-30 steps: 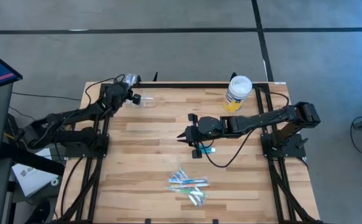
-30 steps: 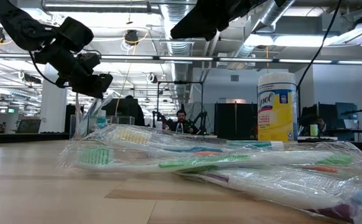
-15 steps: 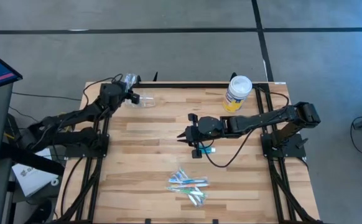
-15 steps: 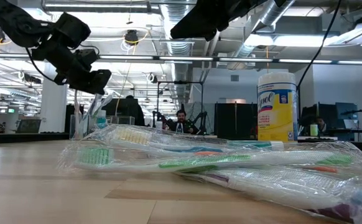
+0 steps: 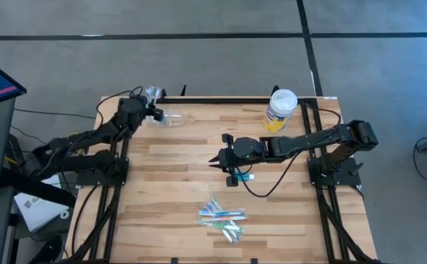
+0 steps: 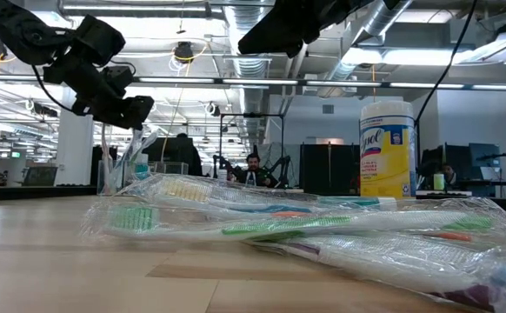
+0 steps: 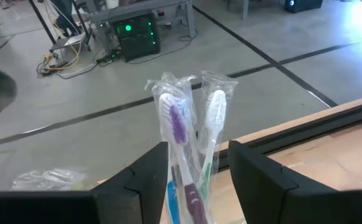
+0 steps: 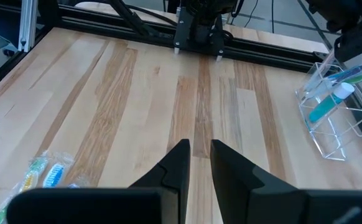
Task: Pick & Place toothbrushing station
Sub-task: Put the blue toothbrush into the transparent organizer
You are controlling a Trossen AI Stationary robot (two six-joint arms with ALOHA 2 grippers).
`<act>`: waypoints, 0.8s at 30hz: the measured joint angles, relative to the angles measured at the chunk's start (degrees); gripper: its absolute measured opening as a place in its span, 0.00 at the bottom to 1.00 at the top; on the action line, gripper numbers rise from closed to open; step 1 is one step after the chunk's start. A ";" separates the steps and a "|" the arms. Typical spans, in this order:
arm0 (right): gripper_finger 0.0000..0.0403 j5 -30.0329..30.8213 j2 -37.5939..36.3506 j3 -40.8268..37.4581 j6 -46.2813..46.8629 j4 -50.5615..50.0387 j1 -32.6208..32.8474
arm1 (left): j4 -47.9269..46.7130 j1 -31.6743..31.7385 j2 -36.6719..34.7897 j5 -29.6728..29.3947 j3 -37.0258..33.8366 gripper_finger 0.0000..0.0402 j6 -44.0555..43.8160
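A small clear cup (image 5: 171, 117) stands at the table's far left, holding a teal tube (image 8: 324, 106) and a brush; it also shows in the low view (image 6: 114, 174). My left gripper (image 5: 146, 108) hangs just above it (image 6: 136, 111), open. Wrapped purple and white toothbrushes (image 7: 181, 124) stand upright between its fingers. A bunch of wrapped toothbrushes (image 5: 222, 215) lies flat on the table near the front middle. My right gripper (image 5: 217, 160) hovers over the table's middle, empty, its fingers a narrow gap apart (image 8: 199, 158). My left gripper has the wrapped toothbrushes' shafts (image 7: 190, 180) between its two fingers, with the heads sticking out past the fingertips. I cannot tell whether the fingers touch the wrappers.
A white-lidded wipes jar with a yellow label (image 5: 281, 110) stands at the far right. The black frame rail (image 5: 221, 99) runs along the far edge. Bare wood (image 5: 177, 169) lies between the cup and the loose bunch. People and desks show beyond the table (image 6: 253, 165).
My left gripper has risen a little and drawn slightly toward the table's far left corner. The cup and its brushes stand where they were.
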 joint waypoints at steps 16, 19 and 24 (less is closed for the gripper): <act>0.14 0.00 0.00 0.00 0.02 0.01 -0.20 | 2.69 -0.73 -4.85 9.52 0.00 0.39 0.21; 0.14 -0.01 0.00 0.00 0.03 -0.01 -0.19 | 2.65 -1.88 -6.07 17.75 0.00 0.38 0.21; 0.14 0.00 0.02 0.00 0.21 -0.01 -0.20 | 2.56 -4.58 -6.23 32.25 0.00 0.36 -1.04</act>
